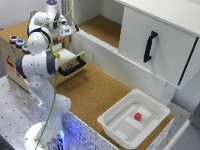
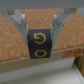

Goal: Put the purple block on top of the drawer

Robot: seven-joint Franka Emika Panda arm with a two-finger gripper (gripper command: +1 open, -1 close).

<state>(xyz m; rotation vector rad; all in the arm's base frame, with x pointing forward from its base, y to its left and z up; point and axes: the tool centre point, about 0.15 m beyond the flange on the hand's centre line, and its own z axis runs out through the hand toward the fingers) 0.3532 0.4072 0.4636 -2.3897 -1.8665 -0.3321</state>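
Pincer: the pincer (image 2: 40, 31) pinches the purple block (image 2: 40, 44) between its two fingers (image 2: 21, 22), one on each flank, the block's face with a yellow ring mark turned to the wrist camera.
Purple block: it hangs clear of the table (image 1: 95, 95), above cork, with a pale edge running below it in the wrist view; that edge belongs to the box.
Arm: in the exterior view the arm (image 1: 37, 60) reaches up toward 11 o'clock, its hand near the back of the plywood box (image 1: 12, 57).
Drawer: the drawer (image 1: 70, 62) stands pulled open, its black bar handle (image 1: 72, 67) facing 4 o'clock; a small yellow object (image 1: 57, 55) sits inside it.
Buttons: the coloured round buttons (image 1: 19, 41) occupy the box top at about 9 o'clock from the hand.
Step in hand: carrying the block over the box top, as judged.
Doing it well: the block should come down level on a bare patch clear of the buttons, touch the wood before the fingers part, then the hand should lift straight up.
Risk: a release from height could let the block tumble into the open drawer.
Elsewhere: a white bin (image 1: 132, 117) holding a red block (image 1: 138, 116) lies well apart at 4 o'clock.
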